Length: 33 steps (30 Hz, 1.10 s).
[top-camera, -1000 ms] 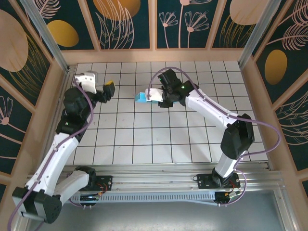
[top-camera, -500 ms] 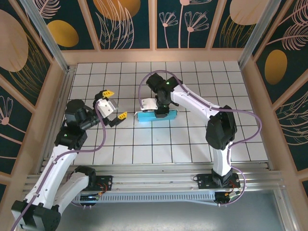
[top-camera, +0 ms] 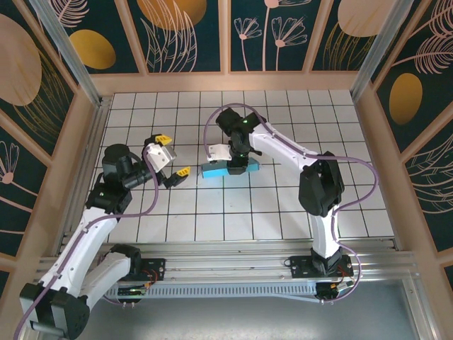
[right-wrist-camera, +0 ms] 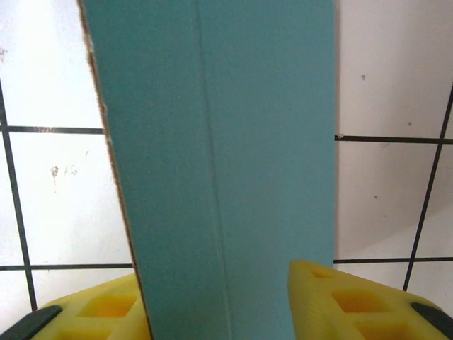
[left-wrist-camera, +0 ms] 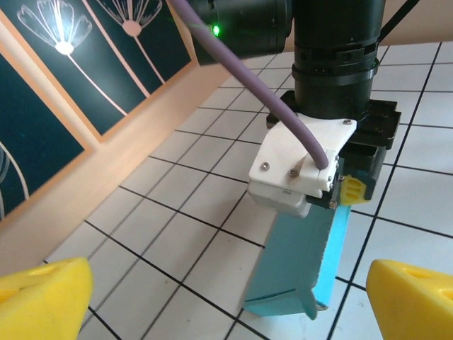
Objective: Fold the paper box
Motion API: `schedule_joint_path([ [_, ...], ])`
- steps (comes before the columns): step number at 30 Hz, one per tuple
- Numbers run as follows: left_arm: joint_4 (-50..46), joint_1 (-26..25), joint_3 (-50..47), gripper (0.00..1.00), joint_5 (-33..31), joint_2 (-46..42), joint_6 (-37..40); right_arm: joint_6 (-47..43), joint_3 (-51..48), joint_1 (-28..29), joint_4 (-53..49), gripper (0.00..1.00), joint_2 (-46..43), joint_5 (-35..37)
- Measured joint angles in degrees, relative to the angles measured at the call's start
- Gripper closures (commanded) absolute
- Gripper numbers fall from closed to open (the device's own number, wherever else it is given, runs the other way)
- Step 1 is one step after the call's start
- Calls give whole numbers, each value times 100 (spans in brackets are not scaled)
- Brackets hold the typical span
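Paper box (top-camera: pixel 214 170), a partly folded teal-blue cardboard piece, lies near the middle of the white tiled table (top-camera: pixel 283 205) with black grid lines; long side runs roughly left to right in the overhead view, slightly askew.

Right pincer (top-camera: pixel 236 166) points straight down onto the box; the arm arcs over from the right side of the table; purple cable loops above the wrist.

Right wrist view: box (right-wrist-camera: pixel 233 142) runs up the picture between the two yellow fingertips (right-wrist-camera: pixel 347 301); the left pad is by a long edge, the right pad over the teal face, the right pincer (right-wrist-camera: pixel 219 304) part open; one lengthwise crease shows on the teal face; left edge looks a bit ragged.

Left pincer (top-camera: pixel 170 156) hangs over the table left of the box, apart from it, spread wide, holding nothing.

Left wrist view: yellow pads (left-wrist-camera: pixel 46 297) sit at the two bottom corners, far apart; between them the box (left-wrist-camera: pixel 297 262) sits partly folded under the black-and-white right pincer (left-wrist-camera: pixel 327 205); a small flap juts at the box's near end.

Dark floral wall panels (top-camera: pixel 191 35) in wooden frames surround the table.
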Motion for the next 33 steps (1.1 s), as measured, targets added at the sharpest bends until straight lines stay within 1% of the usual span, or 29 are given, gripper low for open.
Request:
schedule_joint_path([
  [4, 28, 0, 81, 1, 85, 190, -361, -17, 295, -157, 7, 58, 103, -144],
  [8, 186, 0, 94, 1, 111, 201, -649, -57, 769, -330, -4, 58, 348, -293],
  [16, 323, 0, 94, 1, 118, 210, -929, -173, 1532, -586, -90, 58, 824, -533],
  [21, 341, 0, 94, 1, 76, 308, -984, -245, 1755, -688, -85, 57, 973, -625],
  [33, 431, 0, 94, 1, -50, 470, -1147, -409, 1886, -809, -85, 57, 1012, -662],
])
